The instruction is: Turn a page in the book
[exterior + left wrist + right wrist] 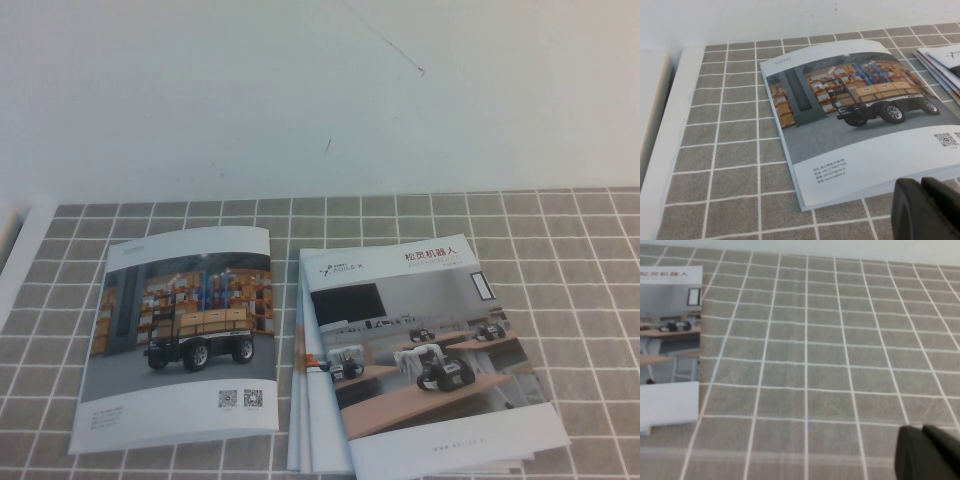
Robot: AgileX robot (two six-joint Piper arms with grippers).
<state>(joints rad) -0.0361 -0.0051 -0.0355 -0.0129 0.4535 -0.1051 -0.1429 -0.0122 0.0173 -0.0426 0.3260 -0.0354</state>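
glossy paper book (178, 338), matt woven cloth (580, 260)

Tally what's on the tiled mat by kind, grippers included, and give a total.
Closed book with the warehouse-robot cover: 1
Stack of brochures with the robots-on-desks cover: 1 stack; the number of copies can't be told
Grippers: 2, the left gripper just off the book's near edge, the right gripper over bare tiled mat beside the stack
Total: 4
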